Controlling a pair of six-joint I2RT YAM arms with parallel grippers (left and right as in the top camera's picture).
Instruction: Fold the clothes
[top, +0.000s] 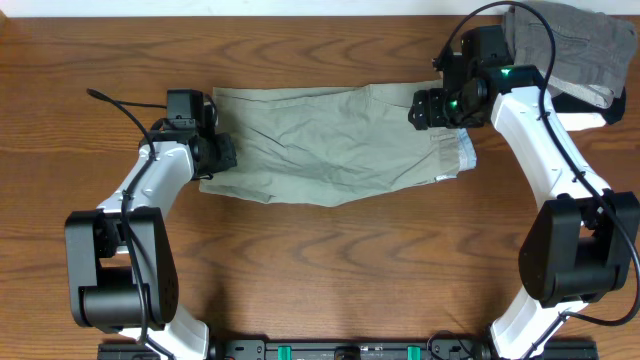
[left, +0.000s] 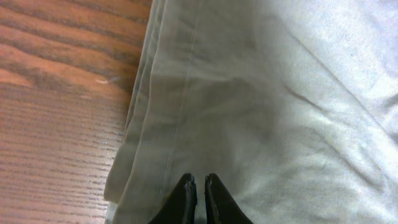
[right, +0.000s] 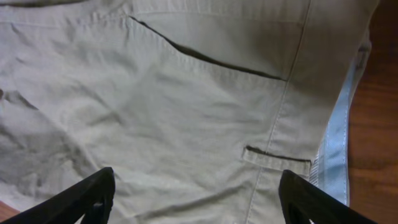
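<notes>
Fingers (left: 183, 199) of left gripper (left: 199, 178): sitting closed together over the hem edge of the shorts (top: 330, 145); cannot tell whether cloth is pinched. Fingers (right: 93, 196) of right gripper (right: 199, 199): standing wide apart, hovering over the waistband end. Shorts: lying flat on the table (top: 300, 280), between both grippers. Grey garment (top: 575, 45): lying at the far right corner.

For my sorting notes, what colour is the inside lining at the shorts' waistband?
The lining is pale blue, clearest in the right wrist view.
</notes>
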